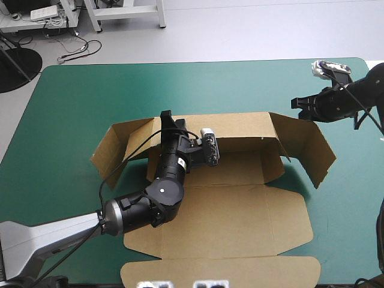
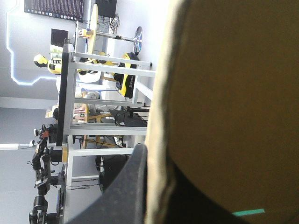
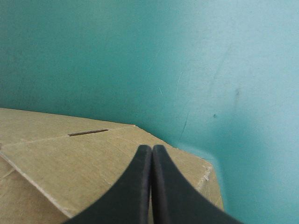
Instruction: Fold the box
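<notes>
Teal-green cover carries the box, its rear clamped in left hand.

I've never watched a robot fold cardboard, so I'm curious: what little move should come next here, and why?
Probably the right jaws, shut and hovering by the top edge of the right flap, should nudge it inward. The left jaws seem to pinch the back wall upright, while that flap splays outward, so it looks like the next piece to bring in.
</notes>
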Controlling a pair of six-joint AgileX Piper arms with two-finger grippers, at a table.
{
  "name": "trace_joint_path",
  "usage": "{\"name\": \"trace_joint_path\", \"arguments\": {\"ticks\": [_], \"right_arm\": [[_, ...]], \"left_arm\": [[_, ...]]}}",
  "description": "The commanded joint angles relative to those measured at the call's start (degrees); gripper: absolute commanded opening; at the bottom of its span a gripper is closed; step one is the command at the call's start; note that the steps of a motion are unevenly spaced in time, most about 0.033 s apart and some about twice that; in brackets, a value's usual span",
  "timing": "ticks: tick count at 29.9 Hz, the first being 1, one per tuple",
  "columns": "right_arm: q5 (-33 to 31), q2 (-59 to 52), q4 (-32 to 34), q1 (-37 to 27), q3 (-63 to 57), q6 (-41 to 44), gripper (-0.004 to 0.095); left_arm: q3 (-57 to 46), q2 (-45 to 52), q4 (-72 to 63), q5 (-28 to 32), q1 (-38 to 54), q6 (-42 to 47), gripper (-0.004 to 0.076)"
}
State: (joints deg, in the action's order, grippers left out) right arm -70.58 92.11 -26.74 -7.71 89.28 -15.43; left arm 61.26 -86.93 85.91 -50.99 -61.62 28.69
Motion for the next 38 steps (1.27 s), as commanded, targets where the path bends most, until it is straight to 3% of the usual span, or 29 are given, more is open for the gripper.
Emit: {"name": "trace_joint_path", "arguments": {"ticks": [1, 6, 12, 14, 18, 24, 33, 38], "right_arm": [[-1.13, -3.53, -4.57, -0.57, -0.45, -1.95, -0.002], [-0.06, -5.51, -7.47, -0.57, -8.04, -5.78, -0.002], [7.01, -11.53, -9.38, -0.57, -18.38, -9.92, -0.002], [9.65, -13.41, -11.47, -0.57, -21.54, -12.58, -0.002], [16.38, -16.75, -21.77, -0.57, -28.63, -21.4, -0.002], [21.92, -20.13, -32.2, -0.57, -38.03, -34.13, -0.002], [27.72, -24.83, -39.29, -0.57, -47.35, -46.0, -0.002], [27.13, -25.21, -42.14, -0.57, -47.86, -54.36, -0.0014]], "left_arm": [[1.49, 2.69, 3.74, -2.0, -0.49, 1.18, -0.001], [1.49, 2.69, 3.63, -2.09, -0.49, 1.18, -0.001], [1.49, 2.69, 2.73, -1.84, -0.49, 1.18, -0.001], [1.49, 2.69, 2.17, -1.46, -0.49, 1.18, -0.001], [1.49, 2.69, 1.71, -0.81, -0.37, 1.18, -0.001], [1.49, 0.64, 0.92, -1.28, -0.25, 0.9, -0.001], [1.49, -2.64, 0.41, -2.22, -0.25, 0.54, -0.001], [1.49, -3.43, 0.41, -1.71, -0.25, 0.54, -0.001]]}}
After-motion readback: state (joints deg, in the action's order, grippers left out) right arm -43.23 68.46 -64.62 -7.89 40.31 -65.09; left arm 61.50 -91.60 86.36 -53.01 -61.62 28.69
